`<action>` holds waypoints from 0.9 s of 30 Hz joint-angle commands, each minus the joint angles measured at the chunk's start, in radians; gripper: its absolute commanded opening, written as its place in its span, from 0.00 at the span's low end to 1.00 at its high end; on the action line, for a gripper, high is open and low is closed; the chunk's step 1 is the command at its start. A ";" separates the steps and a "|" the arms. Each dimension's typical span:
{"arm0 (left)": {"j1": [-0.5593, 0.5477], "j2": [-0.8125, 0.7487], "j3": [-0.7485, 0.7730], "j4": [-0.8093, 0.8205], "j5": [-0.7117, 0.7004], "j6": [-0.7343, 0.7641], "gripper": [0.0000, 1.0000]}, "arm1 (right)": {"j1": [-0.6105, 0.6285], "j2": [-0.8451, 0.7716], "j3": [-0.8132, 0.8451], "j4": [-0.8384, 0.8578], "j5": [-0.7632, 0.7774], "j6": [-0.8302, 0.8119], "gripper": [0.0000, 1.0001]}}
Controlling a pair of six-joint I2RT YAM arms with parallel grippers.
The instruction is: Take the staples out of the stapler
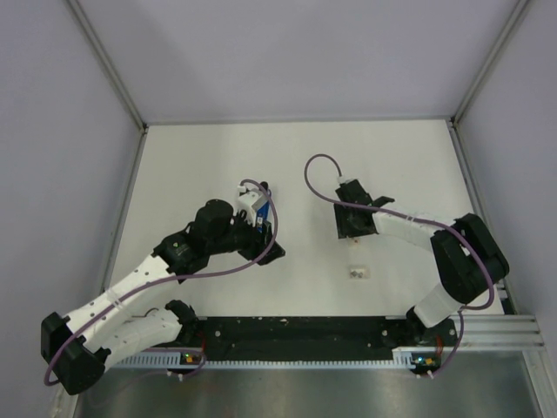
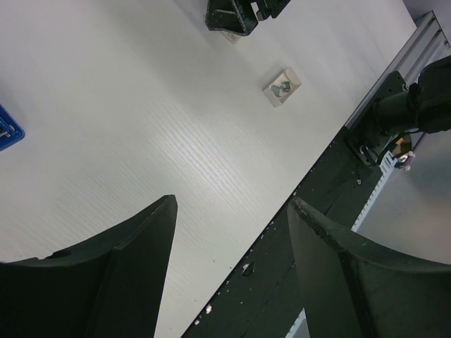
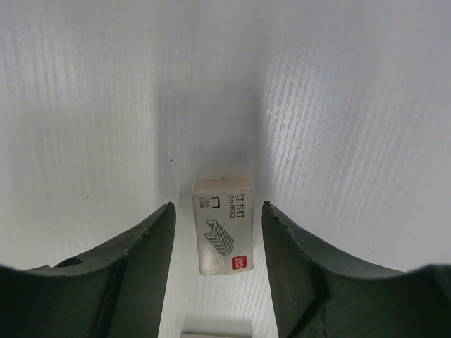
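Observation:
The blue stapler shows only as a sliver at the left edge of the left wrist view (image 2: 8, 129), lying on the table. From above it is a blue patch (image 1: 260, 219) under the left wrist. My left gripper (image 2: 232, 202) is open and empty, just beside the stapler (image 1: 271, 251). My right gripper (image 3: 217, 205) is open, with a small white staple box (image 3: 223, 225) lying on the table between its fingers; it hovers at the table's middle right (image 1: 352, 228).
A small white open tray (image 1: 357, 273) holding a few loose metal bits lies near the front, between the arms; it also shows in the left wrist view (image 2: 283, 87). The black base rail (image 1: 305, 335) runs along the near edge. A second white piece (image 3: 215, 328) lies under the right wrist.

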 commanded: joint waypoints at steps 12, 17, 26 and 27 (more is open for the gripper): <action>-0.005 -0.024 -0.014 0.030 0.017 0.010 0.70 | 0.058 0.007 0.047 -0.002 0.030 -0.033 0.43; -0.005 -0.023 -0.013 0.029 0.016 0.010 0.70 | 0.111 -0.003 0.051 0.008 -0.022 -0.111 0.41; -0.005 -0.105 0.004 -0.048 -0.001 0.005 0.70 | 0.231 -0.052 0.024 0.054 -0.217 -0.304 0.41; -0.005 -0.124 0.004 -0.060 -0.004 0.005 0.70 | 0.239 -0.051 0.025 0.059 -0.252 -0.312 0.41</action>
